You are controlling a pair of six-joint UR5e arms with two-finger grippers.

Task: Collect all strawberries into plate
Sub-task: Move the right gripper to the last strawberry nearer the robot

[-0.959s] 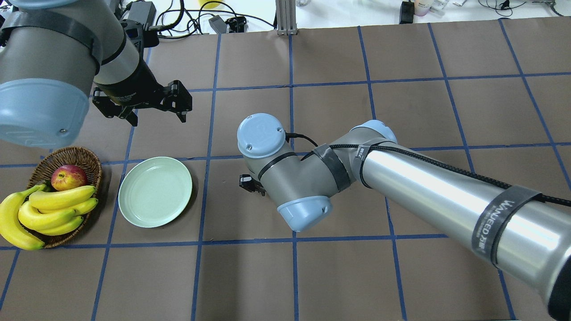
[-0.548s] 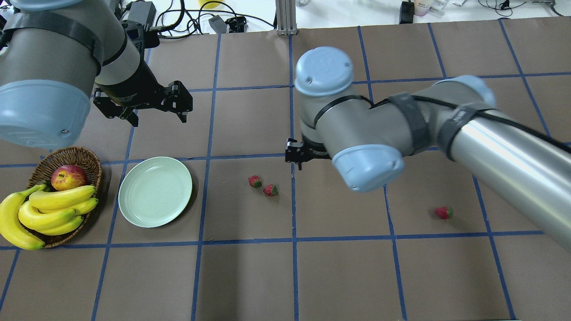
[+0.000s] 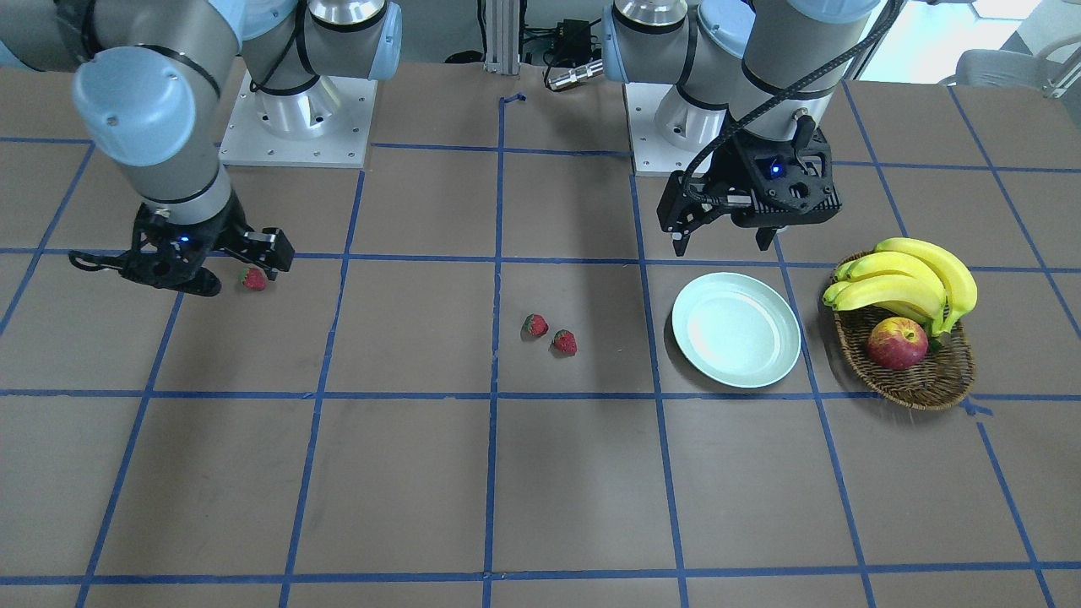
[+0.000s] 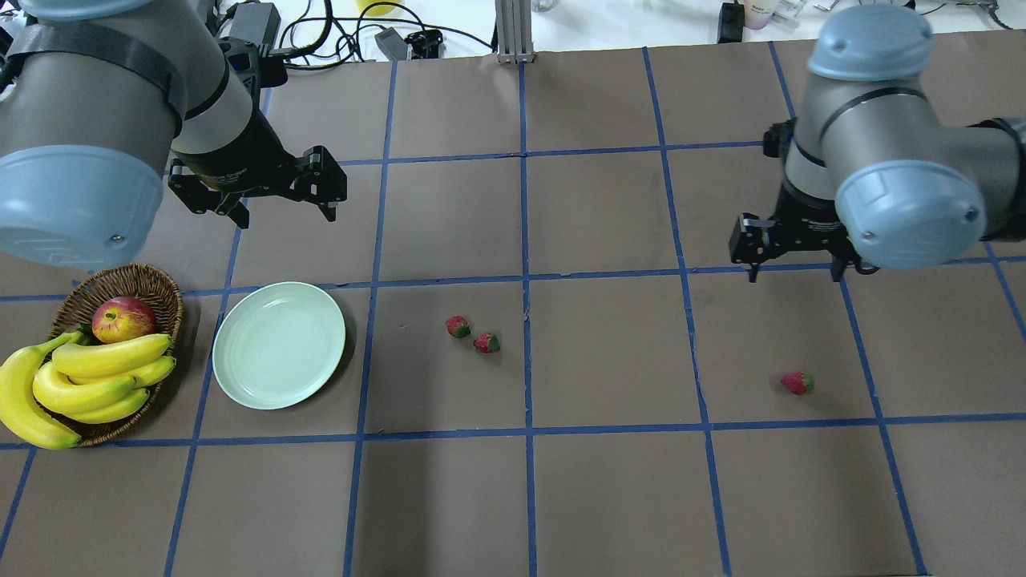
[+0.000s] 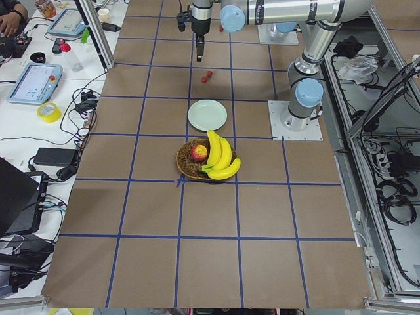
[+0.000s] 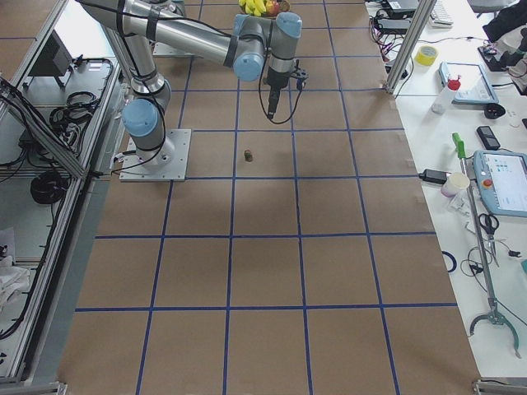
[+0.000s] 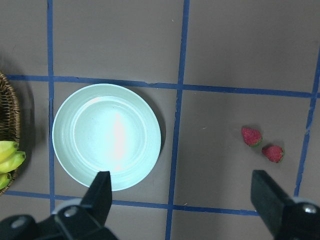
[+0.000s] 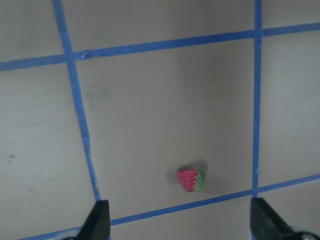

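Red strawberries lie on the table: two mid-frame, right of the mint plate, one at the right, below the right gripper. I see it and the left gripper spread wide, holding nothing.

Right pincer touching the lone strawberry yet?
Apart. The overhead view shows bare table between the right pincer and the lone strawberry. The right wrist view shows it lying free ahead of the open pincer.
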